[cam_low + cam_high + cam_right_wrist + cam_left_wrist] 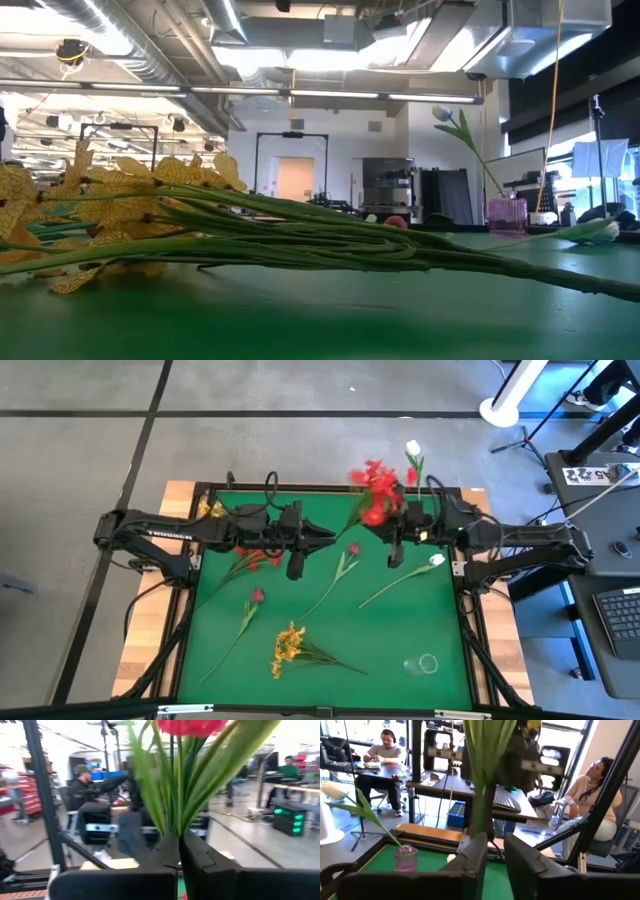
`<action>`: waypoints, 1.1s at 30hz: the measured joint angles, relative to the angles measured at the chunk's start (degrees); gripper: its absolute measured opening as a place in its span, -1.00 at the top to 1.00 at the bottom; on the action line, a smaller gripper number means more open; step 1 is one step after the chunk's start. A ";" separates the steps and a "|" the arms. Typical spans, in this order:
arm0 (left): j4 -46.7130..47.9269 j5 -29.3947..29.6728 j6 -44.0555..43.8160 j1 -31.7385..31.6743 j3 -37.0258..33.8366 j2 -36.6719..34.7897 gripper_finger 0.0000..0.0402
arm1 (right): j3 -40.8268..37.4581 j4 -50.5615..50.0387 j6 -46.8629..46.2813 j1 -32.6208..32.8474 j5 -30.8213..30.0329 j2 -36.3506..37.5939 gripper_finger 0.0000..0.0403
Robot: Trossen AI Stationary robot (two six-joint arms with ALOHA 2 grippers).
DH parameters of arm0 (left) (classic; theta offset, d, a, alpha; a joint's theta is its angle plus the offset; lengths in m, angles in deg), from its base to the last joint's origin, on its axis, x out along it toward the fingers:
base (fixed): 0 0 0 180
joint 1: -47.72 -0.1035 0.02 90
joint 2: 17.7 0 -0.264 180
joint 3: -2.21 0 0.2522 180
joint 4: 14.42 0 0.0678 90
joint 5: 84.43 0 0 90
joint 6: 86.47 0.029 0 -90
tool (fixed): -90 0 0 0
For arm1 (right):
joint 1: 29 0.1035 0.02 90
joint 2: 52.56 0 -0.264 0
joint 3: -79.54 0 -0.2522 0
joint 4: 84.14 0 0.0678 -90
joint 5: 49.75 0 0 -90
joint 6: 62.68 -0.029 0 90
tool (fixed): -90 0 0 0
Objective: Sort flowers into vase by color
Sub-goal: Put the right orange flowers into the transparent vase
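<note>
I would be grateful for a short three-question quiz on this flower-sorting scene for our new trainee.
1. True or false: the yellow spray lies flat on the green mat.
2. Fill in: the flower standing in the pink vase is ____ in colour.
3. What is the right gripper holding? A: the yellow spray. B: the red flowers. C: nothing.

Key: 1 true. 2 white; it is a white tulip. 3 B; its fingers are closed on the green stems.
</note>
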 joint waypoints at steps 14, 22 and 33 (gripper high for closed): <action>5.91 8.50 4.61 3.69 0.02 -7.52 0.48 | 0.06 -25.47 -5.97 0.01 -3.24 19.23 1.00; 8.21 16.50 7.94 6.88 0.09 -6.84 0.48 | 0.07 -39.00 -8.81 0.01 5.71 27.72 1.00; 10.29 17.55 5.06 6.18 0.03 -6.34 0.48 | -4.81 -34.10 -8.92 11.59 13.52 25.33 1.00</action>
